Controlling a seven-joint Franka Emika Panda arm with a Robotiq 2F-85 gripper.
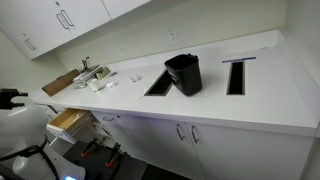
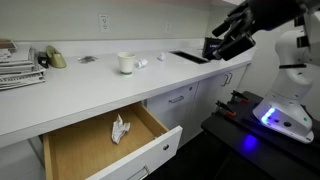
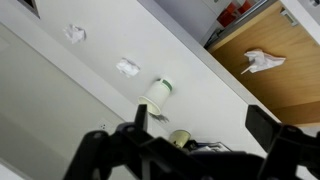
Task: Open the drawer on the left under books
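Note:
The drawer (image 2: pixel 100 150) stands pulled out below the counter, under a stack of books (image 2: pixel 15 65). It has a flat white front (image 2: pixel 160 155) and a tan wooden box holding a crumpled white paper (image 2: pixel 119 129). It also shows in an exterior view (image 1: pixel 70 122) and at the upper right of the wrist view (image 3: pixel 285 70). My gripper (image 3: pixel 200 125) is open and empty, hanging in the air above the counter, well away from the drawer. It shows black at the upper right of an exterior view (image 2: pixel 228 42).
A white cup (image 2: pixel 126 62) stands on the white counter (image 2: pixel 90 95) and also shows in the wrist view (image 3: pixel 158 93). A black bin (image 1: pixel 183 73) sits by cutouts in the counter. Cabinet doors with bar handles (image 2: pixel 178 98) lie beside the drawer. The robot's base (image 2: pixel 285 110) stands nearby.

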